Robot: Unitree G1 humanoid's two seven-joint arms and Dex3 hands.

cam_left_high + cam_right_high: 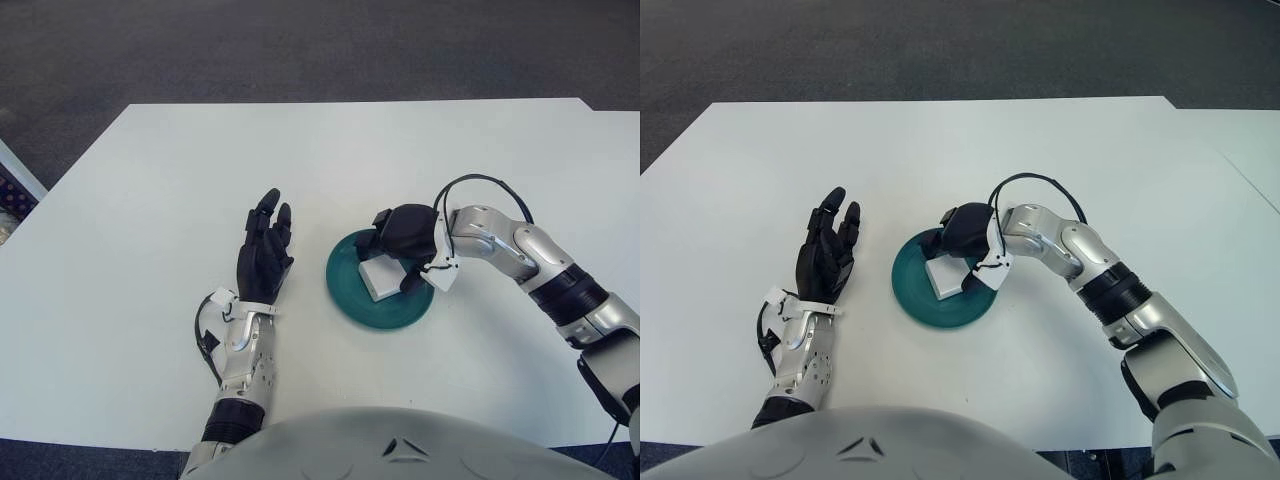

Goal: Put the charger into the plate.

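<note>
A white block-shaped charger point(378, 279) lies flat inside the teal plate point(385, 316), which sits on the white table right of centre. My right hand point(395, 252) hovers over the plate's far side. Its black fingers point(380, 220) are lifted off the charger and the thumb point(412, 281) stands just to the charger's right, so the hand is open. My left hand point(262, 255) shows to the left of the plate with its fingers stretched out and nothing in it.
The white table point(150, 180) spreads wide to the left and behind the plate. A black cable point(480, 182) loops above my right wrist. Dark carpet lies beyond the table's far edge.
</note>
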